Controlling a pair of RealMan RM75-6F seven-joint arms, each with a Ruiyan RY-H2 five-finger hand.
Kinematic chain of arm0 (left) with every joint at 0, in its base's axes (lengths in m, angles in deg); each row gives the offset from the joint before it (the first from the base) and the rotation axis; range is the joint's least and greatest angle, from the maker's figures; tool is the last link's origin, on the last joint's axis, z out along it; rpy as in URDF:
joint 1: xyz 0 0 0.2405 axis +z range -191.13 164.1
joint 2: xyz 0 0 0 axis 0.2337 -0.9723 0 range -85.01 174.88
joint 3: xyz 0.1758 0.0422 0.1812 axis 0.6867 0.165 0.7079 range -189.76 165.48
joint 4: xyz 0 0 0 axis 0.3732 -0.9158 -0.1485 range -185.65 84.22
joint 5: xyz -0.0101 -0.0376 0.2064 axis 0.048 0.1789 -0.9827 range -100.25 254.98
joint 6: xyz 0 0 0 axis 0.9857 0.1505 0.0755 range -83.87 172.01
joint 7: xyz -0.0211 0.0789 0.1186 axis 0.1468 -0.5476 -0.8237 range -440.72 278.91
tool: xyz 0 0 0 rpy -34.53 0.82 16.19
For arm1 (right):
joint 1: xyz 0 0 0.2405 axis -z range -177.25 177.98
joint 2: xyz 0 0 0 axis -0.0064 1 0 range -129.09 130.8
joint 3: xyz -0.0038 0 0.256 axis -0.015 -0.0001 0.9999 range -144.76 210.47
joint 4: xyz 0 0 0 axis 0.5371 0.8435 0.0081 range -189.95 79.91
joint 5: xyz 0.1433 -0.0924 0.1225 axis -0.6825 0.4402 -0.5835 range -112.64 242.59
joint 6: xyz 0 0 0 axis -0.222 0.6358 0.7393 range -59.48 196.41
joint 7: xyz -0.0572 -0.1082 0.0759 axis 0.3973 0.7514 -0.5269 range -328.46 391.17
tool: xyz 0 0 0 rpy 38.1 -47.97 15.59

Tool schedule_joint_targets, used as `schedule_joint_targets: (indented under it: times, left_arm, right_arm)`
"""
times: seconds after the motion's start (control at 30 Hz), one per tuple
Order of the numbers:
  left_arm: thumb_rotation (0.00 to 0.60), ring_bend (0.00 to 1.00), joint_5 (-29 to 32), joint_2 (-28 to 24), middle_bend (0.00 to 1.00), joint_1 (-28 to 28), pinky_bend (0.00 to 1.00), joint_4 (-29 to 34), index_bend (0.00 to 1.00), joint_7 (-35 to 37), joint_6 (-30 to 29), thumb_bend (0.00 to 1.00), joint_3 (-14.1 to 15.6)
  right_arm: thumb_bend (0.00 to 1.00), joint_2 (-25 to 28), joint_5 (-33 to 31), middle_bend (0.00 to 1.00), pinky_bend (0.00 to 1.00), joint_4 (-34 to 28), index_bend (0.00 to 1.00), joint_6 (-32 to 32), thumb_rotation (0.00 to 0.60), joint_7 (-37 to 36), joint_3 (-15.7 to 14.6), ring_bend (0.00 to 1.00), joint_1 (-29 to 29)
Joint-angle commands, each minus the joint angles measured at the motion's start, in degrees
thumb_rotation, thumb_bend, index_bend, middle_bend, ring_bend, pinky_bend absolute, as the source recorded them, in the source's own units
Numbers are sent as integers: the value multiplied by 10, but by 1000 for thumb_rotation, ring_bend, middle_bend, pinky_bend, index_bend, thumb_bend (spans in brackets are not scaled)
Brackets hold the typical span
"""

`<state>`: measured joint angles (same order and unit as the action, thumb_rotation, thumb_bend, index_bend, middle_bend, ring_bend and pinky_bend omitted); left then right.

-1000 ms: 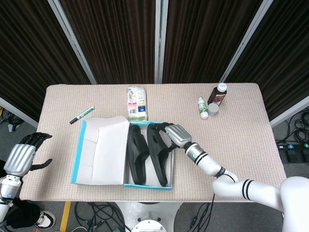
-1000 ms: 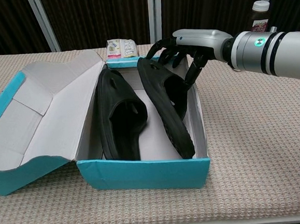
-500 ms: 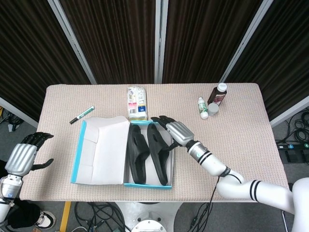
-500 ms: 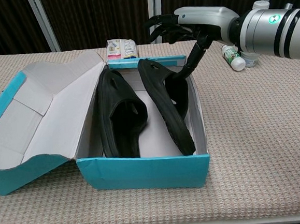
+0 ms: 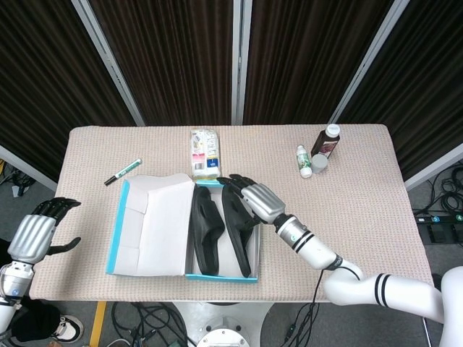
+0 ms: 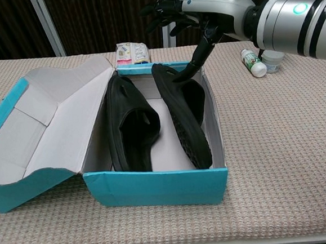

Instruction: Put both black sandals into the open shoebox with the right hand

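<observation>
Both black sandals lie inside the open blue shoebox [image 5: 221,278] [image 6: 157,190]. The left sandal [image 5: 205,230] [image 6: 130,122] lies flat on the box floor. Beside it, the right sandal [image 5: 239,224] [image 6: 185,114] stands tilted on its edge against the box's right wall. My right hand [image 5: 253,196] [image 6: 199,9] hovers above the far end of the box with fingers spread, holding nothing; its thumb reaches down to the right sandal's strap. Off the table's left edge, my left hand [image 5: 32,235] hangs empty with its fingers apart.
The box lid [image 5: 152,224] [image 6: 44,120] lies folded open to the left. A snack packet [image 5: 205,154] [image 6: 132,52] sits just behind the box. A green marker [image 5: 123,171] lies at the back left. A white bottle [image 5: 304,160] [image 6: 252,63] lies and a brown bottle [image 5: 327,141] stands at the back right.
My right hand has let go of the right sandal, risen and shifted left over the box's far end. The sandal stays leaning in the box. The left hand has not moved.
</observation>
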<state>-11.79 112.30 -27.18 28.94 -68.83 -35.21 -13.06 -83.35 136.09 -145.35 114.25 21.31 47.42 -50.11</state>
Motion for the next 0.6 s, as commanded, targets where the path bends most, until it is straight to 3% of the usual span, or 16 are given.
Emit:
schedule_joint_targets:
  times: [0.03,0.6]
  left_arm:
    - [600,142,1,0,210,0,203,-1,216,2,1,191,0]
    - [600,142,3,4,210,2,203,-13,216,13,2,190,1]
  right_arm:
    - [0,-11,-5,125,109,13,0,-3,600,6,-7,0,-2]
    - [0,-42,-13,125,109,50,0,-19,600,12,-22,0,-6]
